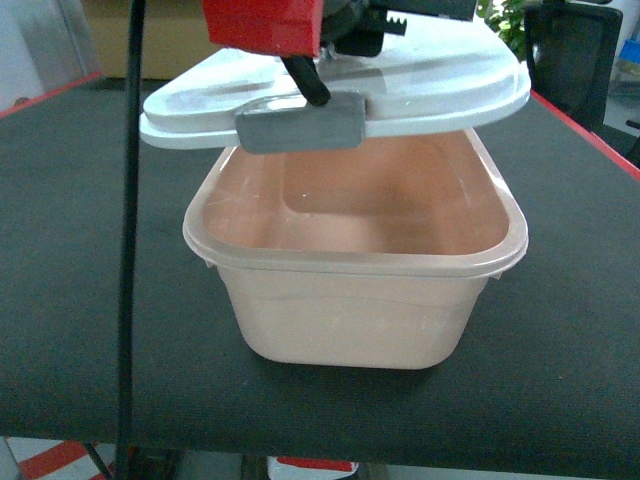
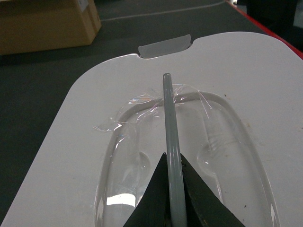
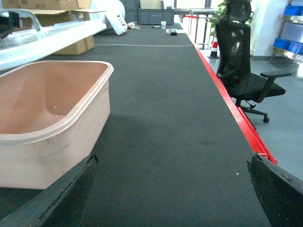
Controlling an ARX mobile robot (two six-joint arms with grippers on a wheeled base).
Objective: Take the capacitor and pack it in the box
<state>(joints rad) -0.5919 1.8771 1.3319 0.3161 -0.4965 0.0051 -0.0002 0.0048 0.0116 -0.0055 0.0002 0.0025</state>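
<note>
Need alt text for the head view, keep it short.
An empty pale pink box sits on a dark table, with its white lid held above the far rim by the left claw. A grey clip hangs from the lid's near edge.

We count one pink box [image 1: 350,300] on the worktop [image 1: 570,300], and one white lid [image 1: 430,85] above it at twelve o'clock. One cardboard carton [image 2: 42,23] sits at ten o'clock, and one black office chair [image 3: 241,71] at two o'clock.
</note>
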